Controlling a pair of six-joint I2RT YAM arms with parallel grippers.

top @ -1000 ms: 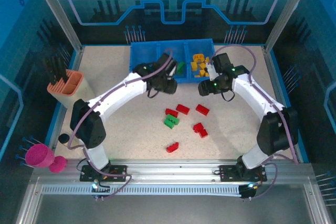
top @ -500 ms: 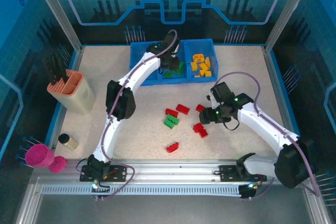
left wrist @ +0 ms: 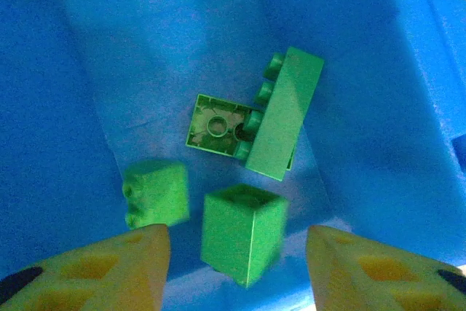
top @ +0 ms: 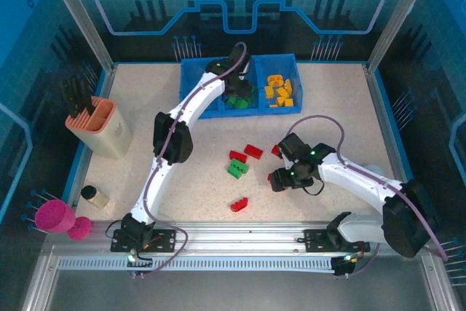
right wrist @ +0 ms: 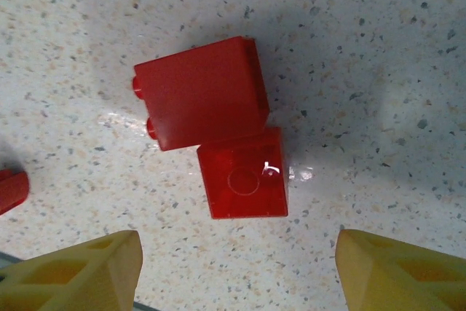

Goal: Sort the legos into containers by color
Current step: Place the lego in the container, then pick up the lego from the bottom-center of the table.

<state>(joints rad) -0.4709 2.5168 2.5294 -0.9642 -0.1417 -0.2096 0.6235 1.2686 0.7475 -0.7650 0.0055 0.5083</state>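
Speckled tabletop [top: 145,107] holds two touching red bricks [right wrist: 200,92] beneath the wide-open, empty right gripper [right wrist: 237,267]; the left gripper [left wrist: 237,267], less open and also empty, hangs over green bricks [left wrist: 280,114] in the tray [left wrist: 145,34].

The left arm [top: 193,103] and right arm [top: 358,177] share white, rounded link shells, black joint housings and a looping lilac cable. Tiny green lights seem to glow on the right wrist. The fingers [left wrist: 95,267] are yellow wedges with hollow pockets.
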